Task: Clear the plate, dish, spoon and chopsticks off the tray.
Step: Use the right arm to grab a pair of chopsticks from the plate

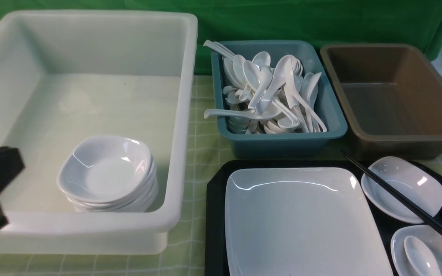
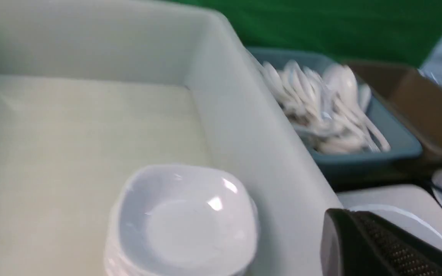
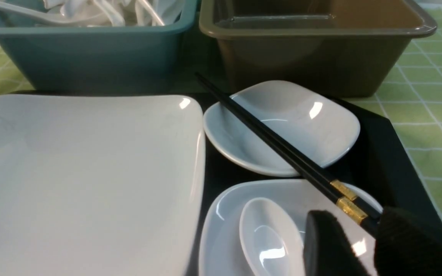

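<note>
**Right fingers open at chopsticks, left fingers empty**

Right fingers [image 3: 332, 249] are part open at the chopsticks [image 3: 278, 147], not yet gripping them, at the gold-banded thick end. The sticks slant away from them across the far dish [image 3: 301, 119] toward the brown bin [image 3: 313, 61]. Spoon [image 3: 269, 237] lies in the near dish [image 3: 225, 214], just beside those fingers. Plate [image 3: 83, 176] sits on the tray [image 3: 374, 142], to their left. Left fingers [image 2: 382, 249] clenched, holding nothing, at the near edge of the white tub [image 1: 90, 230]. The dish stack [image 1: 106, 172] inside it is close ahead of them.
</note>
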Controlling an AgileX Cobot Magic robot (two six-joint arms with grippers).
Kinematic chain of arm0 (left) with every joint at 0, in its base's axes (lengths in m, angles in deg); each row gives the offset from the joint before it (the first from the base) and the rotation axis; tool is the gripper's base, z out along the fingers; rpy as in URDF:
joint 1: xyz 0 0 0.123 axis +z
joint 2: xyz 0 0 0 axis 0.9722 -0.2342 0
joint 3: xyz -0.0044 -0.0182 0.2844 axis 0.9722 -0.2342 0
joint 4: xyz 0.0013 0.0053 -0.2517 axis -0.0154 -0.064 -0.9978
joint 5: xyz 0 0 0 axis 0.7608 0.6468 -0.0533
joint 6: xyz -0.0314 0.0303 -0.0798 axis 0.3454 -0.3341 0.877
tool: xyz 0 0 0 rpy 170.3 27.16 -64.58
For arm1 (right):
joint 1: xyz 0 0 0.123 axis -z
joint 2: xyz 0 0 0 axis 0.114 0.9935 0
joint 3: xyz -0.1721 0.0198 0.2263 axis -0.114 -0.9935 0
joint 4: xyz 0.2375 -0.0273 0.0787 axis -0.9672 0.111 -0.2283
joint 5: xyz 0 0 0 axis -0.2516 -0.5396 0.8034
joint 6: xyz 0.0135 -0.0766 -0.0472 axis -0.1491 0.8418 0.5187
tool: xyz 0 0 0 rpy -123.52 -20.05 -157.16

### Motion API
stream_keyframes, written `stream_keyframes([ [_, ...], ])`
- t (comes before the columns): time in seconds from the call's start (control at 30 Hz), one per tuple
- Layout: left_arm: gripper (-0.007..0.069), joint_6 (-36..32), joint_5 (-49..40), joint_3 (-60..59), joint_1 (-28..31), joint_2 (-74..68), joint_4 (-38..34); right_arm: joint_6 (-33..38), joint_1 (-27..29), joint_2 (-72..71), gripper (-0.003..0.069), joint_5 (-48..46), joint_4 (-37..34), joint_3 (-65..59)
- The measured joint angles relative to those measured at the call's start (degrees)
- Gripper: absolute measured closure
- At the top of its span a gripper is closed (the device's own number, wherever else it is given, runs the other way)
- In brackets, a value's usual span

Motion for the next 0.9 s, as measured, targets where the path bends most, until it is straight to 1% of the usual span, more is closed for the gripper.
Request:
stream_keyframes([
  [0.03,0.0601,-1.12,-0.07,0.91,-4.69,-4.30,0.05,0.00,0.00,0.00,0.0419,0.00,0.00,0.00],
  [0.07,0.0601,-1.77,-0.07,1.36,-7.38,-6.63,0.06,0.00,0.00,0.00,0.0419,0.00,0.00,0.00],
  [0.1,0.0601,-2.41,0.20,2.09,-11.98,-9.76,0.21,0.00,0.00,0.00,0.0419,0.00,0.00,0.00],
  [0.13,0.0601,-2.57,0.28,2.17,-12.62,-10.70,0.30,0.00,0.00,0.00,0.0419,0.00,0.00,0.00],
  [0.17,0.0601,-2.91,1.35,2.79,-16.81,-13.30,0.29,0.00,0.00,0.00,0.0419,0.00,0.00,0.00],
  [0.2,0.0601,-3.20,2.23,3.27,-19.51,-15.39,0.42,0.00,0.00,0.00,0.0419,0.32,0.00,0.00],
  [0.33,0.0601,-3.42,5.01,4.75,-25.91,-17.97,0.42,-0.94,0.00,0.00,0.0419,0.98,-0.87,0.00],
  [0.37,0.0601,-3.53,6.25,5.37,-28.36,-18.12,0.47,-5.49,0.00,0.00,0.0419,1.75,-3.60,0.00],
  [0.43,0.0601,-3.56,6.57,5.70,-29.35,-18.06,0.69,-9.37,0.00,0.00,0.0419,3.28,-5.38,0.00],
  [0.47,0.0601,-3.63,6.96,5.80,-29.88,-17.83,0.85,-12.93,0.00,0.00,0.0419,6.37,-6.74,0.00],
  [0.53,0.0601,-3.68,7.09,5.80,-30.18,-17.32,1.07,-16.46,0.00,0.00,0.0419,9.98,-7.47,0.00],
  [0.6,0.0601,-3.68,7.19,5.80,-30.19,-16.65,1.07,-21.46,0.00,0.00,0.0422,15.73,-8.04,0.00],
  [0.67,0.0601,-3.68,7.21,5.80,-30.19,-16.29,1.07,-23.36,0.00,0.00,0.0429,16.25,-8.17,0.14],
  [0.7,0.0601,-3.68,7.21,5.80,-30.19,-16.12,1.07,-24.96,-0.22,0.27,0.0447,14.42,-8.29,0.91],
  [0.73,0.0601,-3.68,7.27,5.80,-30.19,-15.78,1.19,-25.14,-1.49,2.65,0.0487,9.45,-8.41,4.97],
  [0.77,0.0601,-3.68,7.43,5.80,-30.19,-15.67,1.19,-23.11,-2.54,4.56,0.0512,6.59,-8.42,7.71],
  [0.8,0.0601,-3.68,7.59,5.80,-30.24,-15.67,1.25,-18.89,-4.13,7.71,0.0533,2.61,-8.42,11.68],
  [0.83,0.0601,-3.68,7.59,5.80,-30.24,-15.67,1.25,-16.91,-4.46,8.41,0.0536,0.87,-8.42,13.40],
  [0.9,0.0601,-3.93,7.99,5.80,-30.24,-15.67,1.25,-7.36,-8.81,19.08,0.0555,-9.24,-8.12,23.39],
])
